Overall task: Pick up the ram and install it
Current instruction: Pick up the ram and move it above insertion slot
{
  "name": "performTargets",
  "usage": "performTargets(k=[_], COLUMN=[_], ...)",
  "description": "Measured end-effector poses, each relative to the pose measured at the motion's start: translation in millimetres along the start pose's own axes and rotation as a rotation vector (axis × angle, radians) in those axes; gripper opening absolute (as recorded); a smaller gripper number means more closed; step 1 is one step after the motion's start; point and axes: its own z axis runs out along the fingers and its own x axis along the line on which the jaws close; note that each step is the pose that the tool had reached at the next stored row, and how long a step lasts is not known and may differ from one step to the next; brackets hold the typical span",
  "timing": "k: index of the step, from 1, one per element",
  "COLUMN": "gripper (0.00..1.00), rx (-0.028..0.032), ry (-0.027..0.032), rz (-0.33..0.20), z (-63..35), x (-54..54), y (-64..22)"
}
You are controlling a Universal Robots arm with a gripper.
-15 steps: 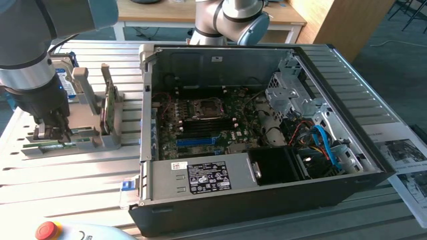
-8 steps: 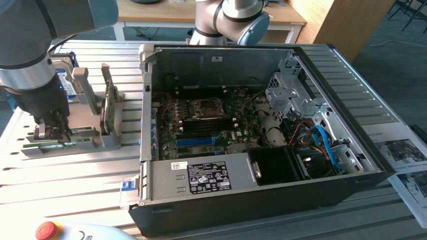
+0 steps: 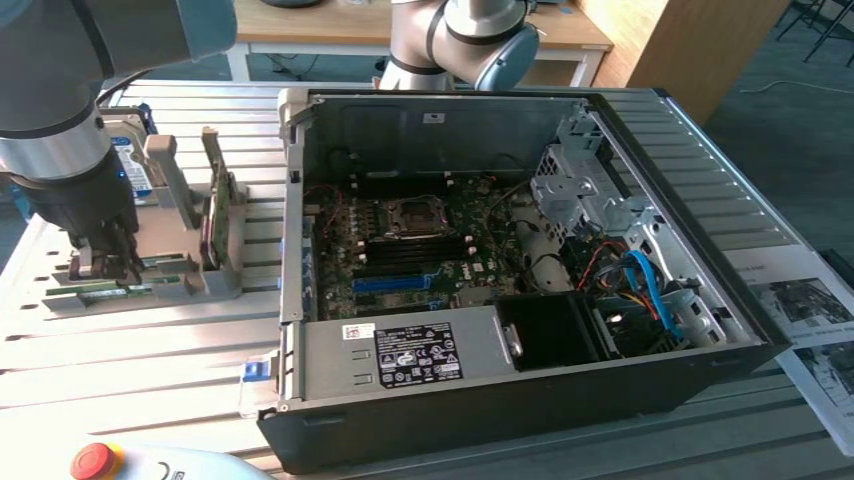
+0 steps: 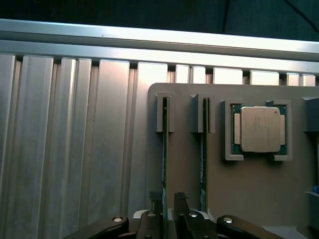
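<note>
Straddling the ram in its grey holder: pick-up step in hand.
Our gripper is at a narrow opening, its fingers either side of the ram, which stands on edge in a slot of the holder. A second stick is just beside it and a processor chip further along. We judge nothing is lifted yet; a clean grip calls for the stick staying centred, then a straight pull from the slot. The computer case lies open, well apart; we cannot read its label or the chip's marking.
</note>
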Motion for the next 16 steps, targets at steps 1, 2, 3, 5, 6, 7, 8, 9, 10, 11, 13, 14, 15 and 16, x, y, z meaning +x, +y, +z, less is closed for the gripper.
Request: performTargets(k=[1,2,3,5,6,7,8,9,10,11,13,14,15,16], gripper=[0.24,0.24,0.24,0.24,0.24,0.24,0.24,0.24,0.24,0.24,0.24,0.24,0.24,0.24], rx=[0.0,0.0001,0.0006,0.0,0.0001,0.0001,0.0,0.0,0.0,0.0,0.0,0.0,0.0,0.0001], ry=[0.0,0.0,-0.0004,0.0,0.0,0.0,0.0,0.0,0.0001,0.0,0.0,0.0,0.0,0.0], rz=[0.0,0.0,0.0,0.0,0.0,0.0,0.0,0.0,0.0,0.0,0.0,0.0,0.0,0.0], z=[0.0,0.3,1.2,2.4,3.2,3.8,4.5,5.0,5.6,6.1,7.2,7.8,8.2,8.7], x=[0.0,0.0,0.0,0.0,0.1,0.1,0.1,0.1,0.1,0.1,0.1,0.1,0.2,0.2], y=[0.0,0.0,-0.1,-0.1,-0.2,-0.2,-0.2,-0.3,-0.3,-0.3,-0.4,-0.4,-0.4,-0.5])
